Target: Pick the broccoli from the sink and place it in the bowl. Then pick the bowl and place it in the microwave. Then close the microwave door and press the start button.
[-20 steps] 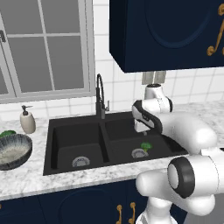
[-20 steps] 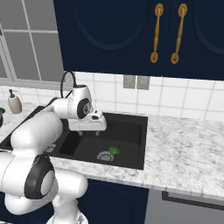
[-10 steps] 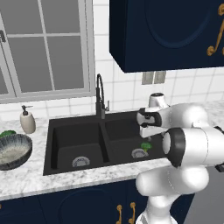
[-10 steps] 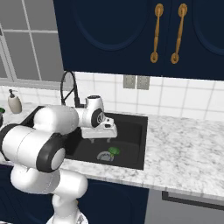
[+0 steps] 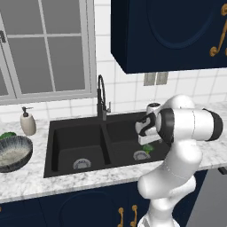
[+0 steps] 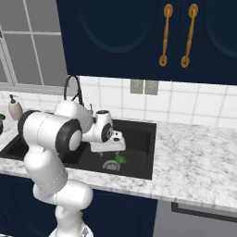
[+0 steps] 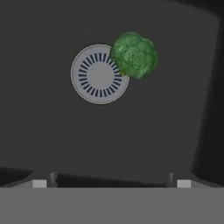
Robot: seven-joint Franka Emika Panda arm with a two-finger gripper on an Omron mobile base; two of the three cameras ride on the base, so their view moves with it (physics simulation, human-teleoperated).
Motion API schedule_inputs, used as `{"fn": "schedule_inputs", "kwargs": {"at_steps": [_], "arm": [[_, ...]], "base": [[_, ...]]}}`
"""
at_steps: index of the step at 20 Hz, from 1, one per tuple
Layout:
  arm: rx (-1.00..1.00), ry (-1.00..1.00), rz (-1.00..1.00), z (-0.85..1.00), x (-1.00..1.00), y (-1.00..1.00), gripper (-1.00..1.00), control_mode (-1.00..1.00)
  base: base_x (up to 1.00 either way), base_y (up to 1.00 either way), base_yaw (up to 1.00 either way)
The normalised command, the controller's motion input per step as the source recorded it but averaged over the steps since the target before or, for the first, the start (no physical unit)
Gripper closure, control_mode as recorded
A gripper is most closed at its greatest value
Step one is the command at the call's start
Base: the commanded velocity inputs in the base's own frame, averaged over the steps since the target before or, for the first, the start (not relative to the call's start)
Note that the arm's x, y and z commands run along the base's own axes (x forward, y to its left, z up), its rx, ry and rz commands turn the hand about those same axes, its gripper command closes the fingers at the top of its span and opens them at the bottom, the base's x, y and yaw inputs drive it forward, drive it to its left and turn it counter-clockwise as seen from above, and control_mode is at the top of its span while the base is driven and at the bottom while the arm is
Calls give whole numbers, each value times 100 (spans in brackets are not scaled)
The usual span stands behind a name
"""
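The arm had swung further over the sink [image 5: 57, 133]; its tool [image 7: 111, 181], jaws wide and empty, looked down on the broccoli [image 7: 134, 54], upper centre of frame, overlapping the drain [image 7: 99, 74].

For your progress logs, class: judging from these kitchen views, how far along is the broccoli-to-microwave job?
Done: nothing yet. The broccoli lies on the sink floor, overlapping the round drain edge, and the bowl sits on the counter left of the sink.
In hand: the open pincer hovers above the broccoli, gripping nothing.
Left: grasp the broccoli, bowl it, load the microwave, close its door, press start.
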Motion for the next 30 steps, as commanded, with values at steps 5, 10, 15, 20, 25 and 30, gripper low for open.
{"fn": "schedule_inputs", "kwargs": {"at_steps": [5,10,15,20,25,30], "arm": [[0,0,7,-48,52,-5,-100,-100],[0,-1,8,-45,46,-10,-100,-100],[0,0,7,-43,50,-9,-100,-100],[0,0,7,-35,43,-14,-100,-100],[2,0,10,-26,43,-15,-100,-100],[3,0,9,-24,13,-17,-100,-100]], "base": [[0,0,0],[0,0,0],[0,0,0],[0,0,0],[0,0,0],[0,0,0]]}}
